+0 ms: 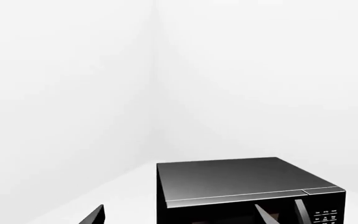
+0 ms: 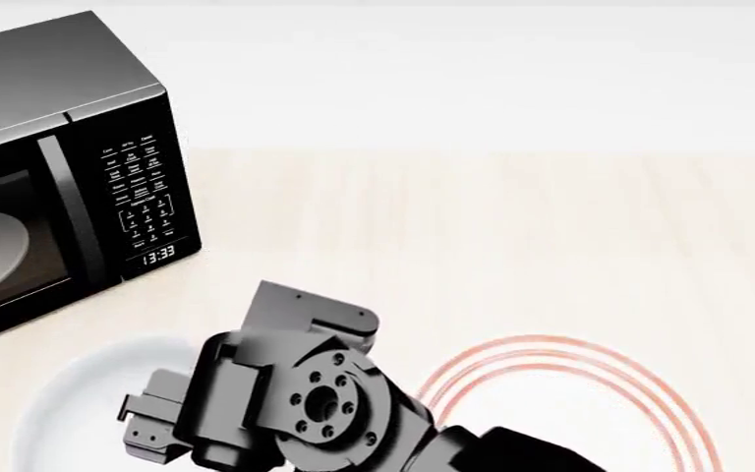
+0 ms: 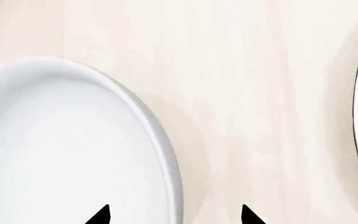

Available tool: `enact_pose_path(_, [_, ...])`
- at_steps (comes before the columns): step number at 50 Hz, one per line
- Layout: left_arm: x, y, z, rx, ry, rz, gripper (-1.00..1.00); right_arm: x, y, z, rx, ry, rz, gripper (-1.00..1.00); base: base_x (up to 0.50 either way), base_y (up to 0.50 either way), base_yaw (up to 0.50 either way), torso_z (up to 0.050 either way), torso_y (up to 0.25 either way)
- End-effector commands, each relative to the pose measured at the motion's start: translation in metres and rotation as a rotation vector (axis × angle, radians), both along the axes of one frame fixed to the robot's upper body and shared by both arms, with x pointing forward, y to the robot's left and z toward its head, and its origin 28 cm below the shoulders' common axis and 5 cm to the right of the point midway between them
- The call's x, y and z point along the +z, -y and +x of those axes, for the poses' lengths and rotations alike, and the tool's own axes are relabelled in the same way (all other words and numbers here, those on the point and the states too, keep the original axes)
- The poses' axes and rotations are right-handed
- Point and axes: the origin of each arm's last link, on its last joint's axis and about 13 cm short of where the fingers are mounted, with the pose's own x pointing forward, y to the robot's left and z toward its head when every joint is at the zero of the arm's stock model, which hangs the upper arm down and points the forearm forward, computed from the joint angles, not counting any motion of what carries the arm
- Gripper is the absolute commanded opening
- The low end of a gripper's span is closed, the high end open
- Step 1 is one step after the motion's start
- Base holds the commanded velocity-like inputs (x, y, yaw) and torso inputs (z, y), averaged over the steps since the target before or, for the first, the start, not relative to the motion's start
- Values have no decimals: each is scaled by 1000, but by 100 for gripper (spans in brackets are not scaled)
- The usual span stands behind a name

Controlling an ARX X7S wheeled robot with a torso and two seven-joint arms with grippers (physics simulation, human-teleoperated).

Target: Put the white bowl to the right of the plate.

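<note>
Nearest the right wrist camera, two dark fingertips stand spread, one over the white bowl's interior and the other over bare table outside its rim, so I record the right gripper as parted and straddling the rim with nothing pinched. I note the bowl is plain glossy white, deep, with a thick rounded rim and no marks. From the head camera it sits on the pale wood table in front of the black microwave, left of the plate, partly hidden by the right arm. I see red-orange concentric rings near the plate's rim. Left gripper: only two dark finger tips show, standing well apart, aimed toward the microwave.
</note>
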Motion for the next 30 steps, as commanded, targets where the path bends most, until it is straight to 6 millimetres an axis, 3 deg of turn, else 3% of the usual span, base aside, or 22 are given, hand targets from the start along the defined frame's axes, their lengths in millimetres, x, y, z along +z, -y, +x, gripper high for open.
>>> enact_pose_path(1, [0, 0, -1, 1, 5, 3, 100, -7, -1, -2, 19, 26, -30, 100, 0, 0, 0, 0, 0])
enact_pose_path(4, [1, 0, -2, 0, 5, 1, 100, -6, -1, -3, 23, 25, -23, 100, 0, 0, 0, 0, 0])
enact_pose_path(5, [1, 0, -2, 0, 5, -1, 100, -5, -1, -3, 20, 33, -30, -100, 0, 0, 0, 0, 0])
enact_pose_path(21, [2, 1, -4, -5, 13, 3, 100, 18, 4, -16, 61, 118, -58, -100, 0, 0, 0, 0, 0])
enact_pose_path(30, [1, 2, -4, -3, 10, 10, 100, 52, 13, -31, 73, 175, -39, -100, 0, 0, 0, 0, 0])
